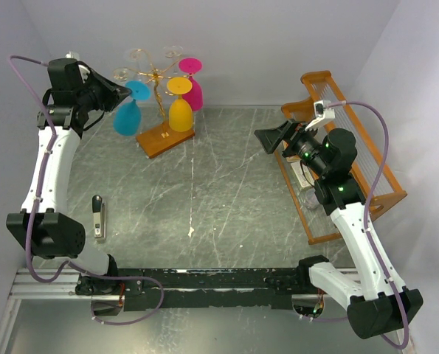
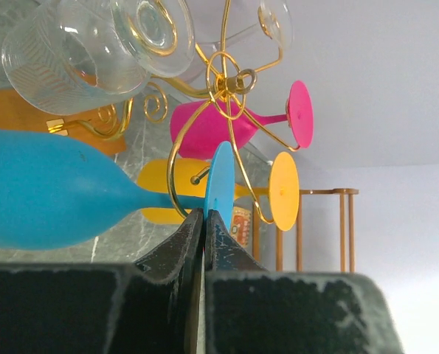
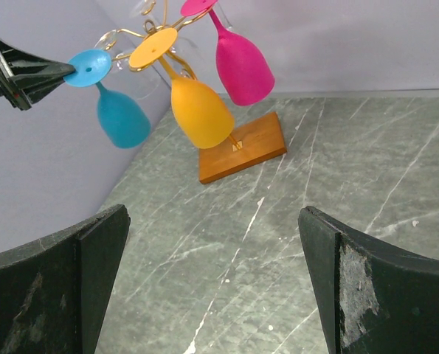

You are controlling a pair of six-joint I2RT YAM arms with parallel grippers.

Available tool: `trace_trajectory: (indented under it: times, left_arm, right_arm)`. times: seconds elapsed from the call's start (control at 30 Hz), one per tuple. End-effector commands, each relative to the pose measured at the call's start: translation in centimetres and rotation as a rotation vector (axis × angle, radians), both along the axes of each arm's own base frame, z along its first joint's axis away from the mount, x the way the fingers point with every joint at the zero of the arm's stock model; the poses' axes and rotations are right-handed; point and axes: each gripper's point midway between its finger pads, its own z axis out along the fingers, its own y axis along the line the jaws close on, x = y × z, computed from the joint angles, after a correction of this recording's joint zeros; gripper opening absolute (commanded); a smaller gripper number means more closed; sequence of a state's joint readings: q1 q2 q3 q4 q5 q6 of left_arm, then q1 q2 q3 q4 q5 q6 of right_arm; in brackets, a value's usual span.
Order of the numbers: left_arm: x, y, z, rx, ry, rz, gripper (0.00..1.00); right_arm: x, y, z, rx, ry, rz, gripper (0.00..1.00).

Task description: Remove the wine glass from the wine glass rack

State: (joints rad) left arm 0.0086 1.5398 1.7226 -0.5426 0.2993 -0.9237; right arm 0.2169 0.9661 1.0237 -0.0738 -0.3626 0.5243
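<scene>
Glasses hang bowl-down from the rack (image 1: 164,137), which stands on its wooden base at the far left of the surface (image 1: 226,199). The blue glass (image 1: 127,118) hangs on the arm nearest the left claw (image 1: 128,92), with its bowl tilted out to the left and its stem in a curl of gold wire. The left wrist view shows what the top view cannot. There the claw's fingers (image 2: 186,243) are pressed almost together on the rim of the blue foot, pinching it, with the wire loop just behind. The right wrist view shows the same pinch from the side, the dark tip meeting the foot's edge. The yellow glass (image 1: 180,114) and pink glass (image 1: 195,94) hang to the right of the blue one. A clear glass (image 2: 79,59) looms large in the left wrist view but is faint from above. The right claw (image 3: 213,214) is spread wide and holds nothing, well apart from the rack and beside a slatted frame (image 1: 319,80). Only the top view shows a small dark and silver object (image 1: 97,216) lying near the left arm.
</scene>
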Motion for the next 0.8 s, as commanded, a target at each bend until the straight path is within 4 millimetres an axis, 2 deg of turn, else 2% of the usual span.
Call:
trace_trajectory:
  times: [0.0,0.4,0.77]
  left_arm:
    - [-0.2,0.0,3.3,-0.09,-0.087,0.013,0.07]
    - [0.0,1.0,4.0,-0.118,-0.089,0.086,0.07]
    - [1.6,-0.3,4.2,-0.161,-0.101,0.013,0.07]
  right_arm:
    - [-0.2,-0.5,0.6,0.004,-0.02,-0.018,1.0]
    - [-0.2,-0.6,0.7,0.002,-0.021,-0.027,1.0]
    - [-0.2,-0.7,0.8,0.002,-0.022,-0.031,1.0]
